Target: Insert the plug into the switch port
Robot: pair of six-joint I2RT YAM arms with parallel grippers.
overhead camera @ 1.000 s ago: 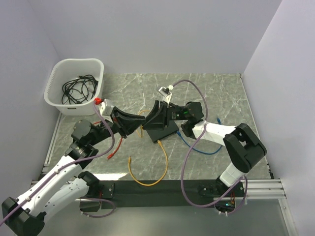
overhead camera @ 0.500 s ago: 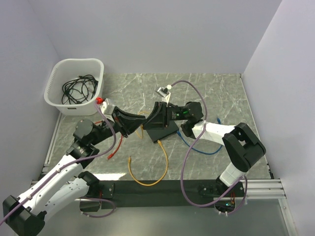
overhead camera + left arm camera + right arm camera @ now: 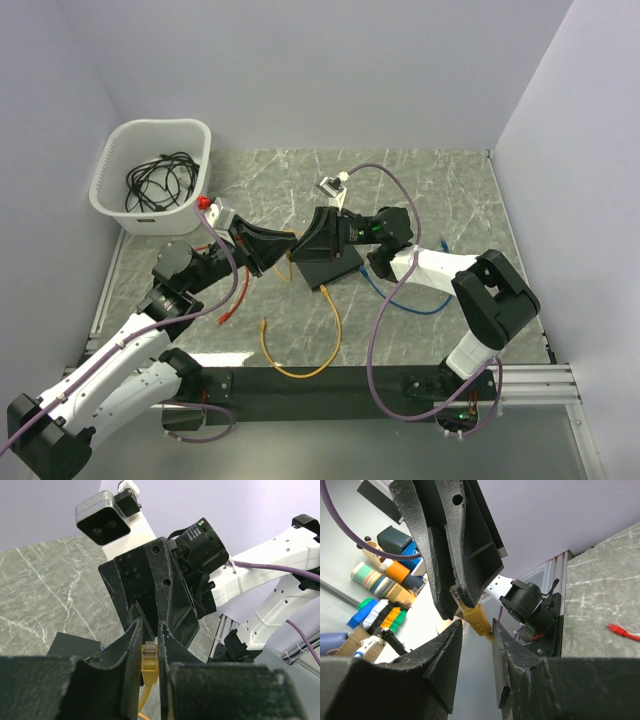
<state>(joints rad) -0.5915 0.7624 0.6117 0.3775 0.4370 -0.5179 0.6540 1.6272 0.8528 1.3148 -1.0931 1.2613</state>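
High above the table, the left gripper pinches the yellow plug. The right gripper straddles the plug's boot, but I can't tell whether it is clamped. I'd want a firm, square grip there before the left lets go, keeping the plug level for the switch.

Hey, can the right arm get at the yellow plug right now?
Probably yes: the yellow plug, pinched in the left gripper, faces the open right gripper with nothing between.
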